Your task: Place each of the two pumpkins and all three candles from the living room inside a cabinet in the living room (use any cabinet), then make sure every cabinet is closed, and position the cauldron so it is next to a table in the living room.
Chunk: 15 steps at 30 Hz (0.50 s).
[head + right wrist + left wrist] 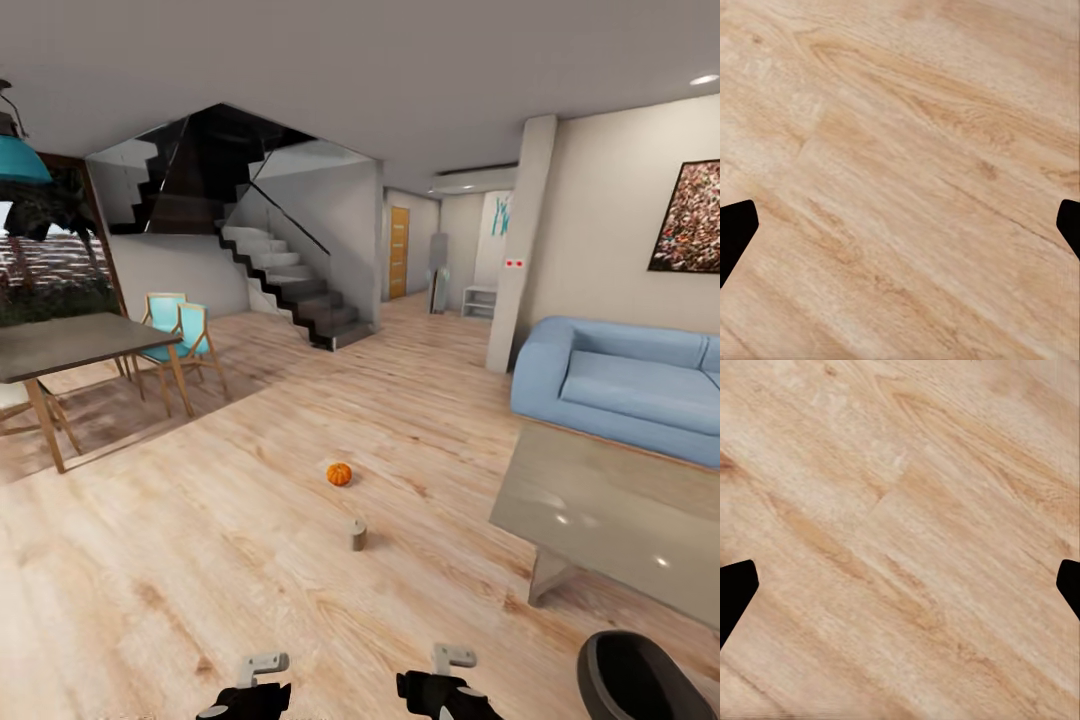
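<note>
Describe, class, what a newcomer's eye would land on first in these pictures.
A bright-orange pumpkin sits alone on the pale wood floor, with a stubby grey-beige candle just nearer the robot. To the right stand a glass-topped coffee table and a blue sofa behind it.

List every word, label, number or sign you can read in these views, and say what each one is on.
No readable text in any view.
Pillar: two small red marks, too small to read.
Framed picture above the sofa: an abstract pattern, no lettering.
White wall panel down the hall: a teal motif, not text.
Pumpkin and candle: no labels.
</note>
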Tool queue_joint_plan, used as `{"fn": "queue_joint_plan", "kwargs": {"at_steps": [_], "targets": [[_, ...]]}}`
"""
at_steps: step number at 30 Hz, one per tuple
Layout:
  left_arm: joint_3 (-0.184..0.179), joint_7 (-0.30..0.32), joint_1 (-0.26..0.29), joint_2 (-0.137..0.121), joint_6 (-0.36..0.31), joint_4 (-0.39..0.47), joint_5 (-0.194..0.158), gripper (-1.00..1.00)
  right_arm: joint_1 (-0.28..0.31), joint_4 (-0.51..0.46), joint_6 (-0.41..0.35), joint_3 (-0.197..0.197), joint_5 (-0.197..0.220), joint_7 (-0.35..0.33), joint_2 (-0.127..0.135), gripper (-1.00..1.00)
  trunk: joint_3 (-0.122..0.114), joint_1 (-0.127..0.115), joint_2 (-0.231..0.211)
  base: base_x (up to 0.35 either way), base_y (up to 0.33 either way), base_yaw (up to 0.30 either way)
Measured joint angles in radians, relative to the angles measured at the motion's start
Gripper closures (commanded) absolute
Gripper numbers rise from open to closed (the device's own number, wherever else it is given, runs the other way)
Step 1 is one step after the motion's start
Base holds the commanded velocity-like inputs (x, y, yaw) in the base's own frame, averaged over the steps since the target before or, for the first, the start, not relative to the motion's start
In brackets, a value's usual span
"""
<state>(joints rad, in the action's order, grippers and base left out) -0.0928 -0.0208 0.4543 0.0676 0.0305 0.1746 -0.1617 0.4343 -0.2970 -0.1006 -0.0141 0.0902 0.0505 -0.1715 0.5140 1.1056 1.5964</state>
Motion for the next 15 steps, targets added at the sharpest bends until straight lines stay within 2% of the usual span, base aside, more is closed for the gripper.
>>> {"fn": "queue_joint_plan", "kwargs": {"at_steps": [15], "targets": [[0.000, 0.000, -0.001, 0.000, 0.000, 0.000, 0.000, -1.00, 0.000, 0.005, 0.000, 0.001, 0.000, 0.000, 0.000, -1.00, 0.000, 0.000, 0.000, 0.000, 0.000, 0.291]]}}
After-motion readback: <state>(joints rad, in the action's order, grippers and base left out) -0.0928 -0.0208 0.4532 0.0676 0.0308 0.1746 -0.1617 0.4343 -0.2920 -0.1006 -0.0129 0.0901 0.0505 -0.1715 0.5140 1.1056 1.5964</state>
